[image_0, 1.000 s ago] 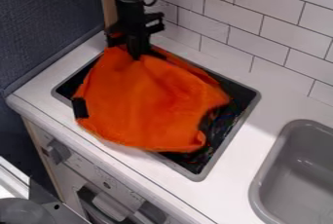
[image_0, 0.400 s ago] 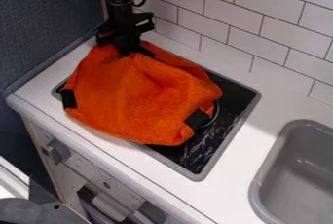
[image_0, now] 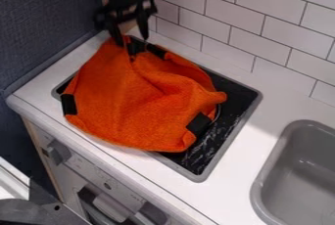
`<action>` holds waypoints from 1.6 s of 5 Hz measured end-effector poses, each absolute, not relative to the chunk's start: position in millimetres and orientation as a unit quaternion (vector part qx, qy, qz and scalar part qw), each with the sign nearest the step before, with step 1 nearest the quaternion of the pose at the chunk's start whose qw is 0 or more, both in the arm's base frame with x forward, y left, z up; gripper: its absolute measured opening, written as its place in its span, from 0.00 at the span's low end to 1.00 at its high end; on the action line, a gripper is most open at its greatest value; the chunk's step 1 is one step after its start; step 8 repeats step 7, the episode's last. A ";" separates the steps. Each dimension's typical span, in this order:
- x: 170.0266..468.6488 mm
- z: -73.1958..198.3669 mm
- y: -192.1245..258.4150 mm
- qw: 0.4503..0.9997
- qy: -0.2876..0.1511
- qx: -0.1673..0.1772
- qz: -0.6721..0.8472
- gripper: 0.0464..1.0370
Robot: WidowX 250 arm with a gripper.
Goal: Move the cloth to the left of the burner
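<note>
My gripper [image_0: 132,41] stands open at the upper left, its two fingers spread just above the back edge of the cloth. The orange cloth [image_0: 140,99], with black patches along its edge, lies rumpled over the left and middle of the black stovetop [image_0: 241,98]. Its left side reaches past the stovetop's left rim onto the white counter. A bit of a burner's ring [image_0: 218,111] shows at the cloth's right edge; the rest of the burner is hidden under the cloth.
A grey sink [image_0: 298,170] is set into the counter [image_0: 245,177] at the right. White wall tiles [image_0: 262,18] rise behind. A dark wall [image_0: 46,23] borders the left side. Stove knobs [image_0: 59,151] line the front.
The cloth first shifted left with the gripper, uncovering more of the stovetop's right part. Since then the gripper has opened and risen off it, and the cloth's back edge has settled.
</note>
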State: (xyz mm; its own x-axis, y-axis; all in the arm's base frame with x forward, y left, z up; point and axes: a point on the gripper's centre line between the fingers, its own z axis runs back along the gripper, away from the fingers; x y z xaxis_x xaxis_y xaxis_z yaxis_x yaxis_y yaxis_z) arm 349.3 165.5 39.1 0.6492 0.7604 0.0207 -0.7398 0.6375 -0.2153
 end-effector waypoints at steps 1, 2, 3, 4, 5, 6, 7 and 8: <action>352.7 65.4 147.4 0.905 -0.090 -0.094 0.406 0.98; 349.2 66.8 118.3 0.909 -0.070 -0.104 0.397 0.97; 336.7 67.1 86.5 0.924 -0.034 -0.125 0.359 0.97; 311.9 75.9 53.0 0.952 0.006 -0.106 0.285 0.97; 297.3 91.4 21.5 0.976 0.029 -0.095 0.193 0.97; 278.6 111.1 -21.8 0.997 0.018 -0.053 0.058 0.97; 265.4 114.8 -41.5 0.998 0.022 -0.052 0.004 0.97; 265.4 114.8 -41.5 0.998 0.022 -0.052 0.004 0.97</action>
